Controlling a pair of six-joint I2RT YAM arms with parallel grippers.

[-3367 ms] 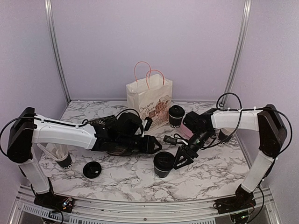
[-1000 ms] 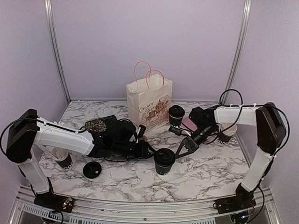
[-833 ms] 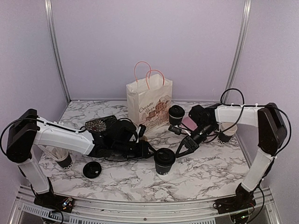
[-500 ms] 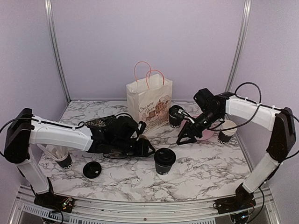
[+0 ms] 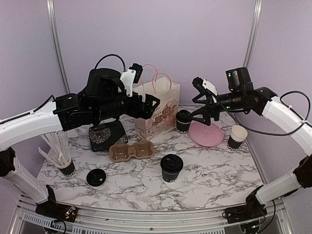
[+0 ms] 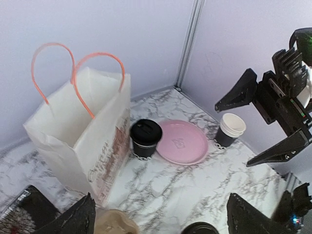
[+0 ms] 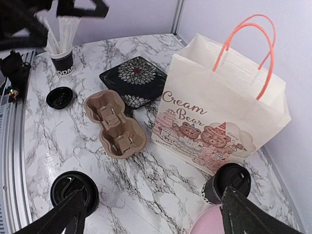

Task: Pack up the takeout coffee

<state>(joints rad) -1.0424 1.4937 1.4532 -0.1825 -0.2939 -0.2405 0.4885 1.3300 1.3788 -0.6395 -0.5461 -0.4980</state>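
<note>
Your left pincer (image 5: 150, 108) and right pincer (image 5: 197, 100) are wide and empty, so lower one straight around the lidded cup (image 5: 171, 168) in front of the bag (image 5: 156, 105), below its lid.

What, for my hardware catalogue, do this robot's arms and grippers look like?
Both arms are alike: the left arm and right arm have smooth white shells between bulky black joints, with thin black cables looping alongside. The left gripper and right gripper are black, each with two wedge-shaped, pointed fingers. A small green light shows near the right wrist.
</note>
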